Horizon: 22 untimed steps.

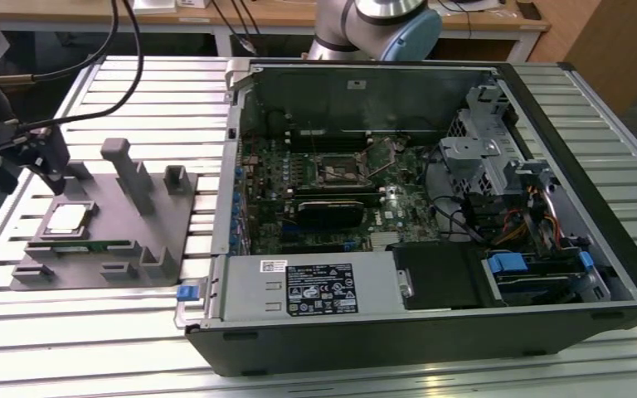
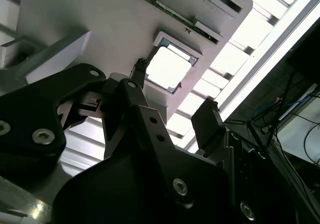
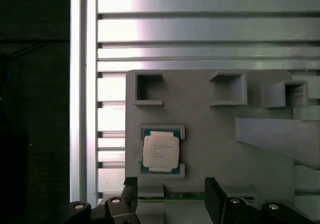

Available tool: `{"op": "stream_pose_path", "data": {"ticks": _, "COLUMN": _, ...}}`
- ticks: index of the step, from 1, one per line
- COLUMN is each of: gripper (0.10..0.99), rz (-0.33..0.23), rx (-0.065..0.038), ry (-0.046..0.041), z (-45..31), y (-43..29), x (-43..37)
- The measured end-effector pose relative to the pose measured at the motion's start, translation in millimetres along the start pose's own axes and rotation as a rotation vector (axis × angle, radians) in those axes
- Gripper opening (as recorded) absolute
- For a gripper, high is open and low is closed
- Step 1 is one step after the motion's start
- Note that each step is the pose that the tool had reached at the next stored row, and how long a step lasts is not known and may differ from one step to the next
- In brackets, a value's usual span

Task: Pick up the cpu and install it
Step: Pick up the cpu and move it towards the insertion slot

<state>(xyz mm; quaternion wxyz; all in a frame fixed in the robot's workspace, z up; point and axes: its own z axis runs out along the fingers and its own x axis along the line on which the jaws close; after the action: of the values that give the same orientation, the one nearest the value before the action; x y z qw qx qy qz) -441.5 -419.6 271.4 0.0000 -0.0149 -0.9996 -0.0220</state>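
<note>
Currently over cpu, jaws wide.
My gripper (image 3: 171, 186) hangs open; the cpu (image 3: 160, 151) sits just beyond my fingertips in its tray (image 3: 210, 134) pocket. An off-centre descent could strike the pocket rim.

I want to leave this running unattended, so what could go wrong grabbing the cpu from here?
The open gripper is clear of the cpu, and the chip looks nearer one finger than the other, so closing may nudge it askew. Raised lips of the grey tray hug two of its sides; a finger could catch them or the green strip.
</note>
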Motion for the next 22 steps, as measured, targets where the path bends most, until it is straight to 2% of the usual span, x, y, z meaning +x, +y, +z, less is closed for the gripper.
{"op": "stream_pose_path", "data": {"ticks": 4, "gripper": 0.647, "rz": 0.000, "rx": 0.000, "ry": 0.0000, "z": 4.5, "y": -0.2, "x": 0.1}}
{"op": "stream_pose_path", "data": {"ticks": 12, "gripper": 0.647, "rz": 0.000, "rx": 0.000, "ry": 0.0001, "z": 7.2, "y": -0.4, "x": 0.6}}
{"op": "stream_pose_path", "data": {"ticks": 22, "gripper": 0.647, "rz": 0.000, "rx": 0.000, "ry": 0.0001, "z": 10.8, "y": -0.7, "x": 5.5}}
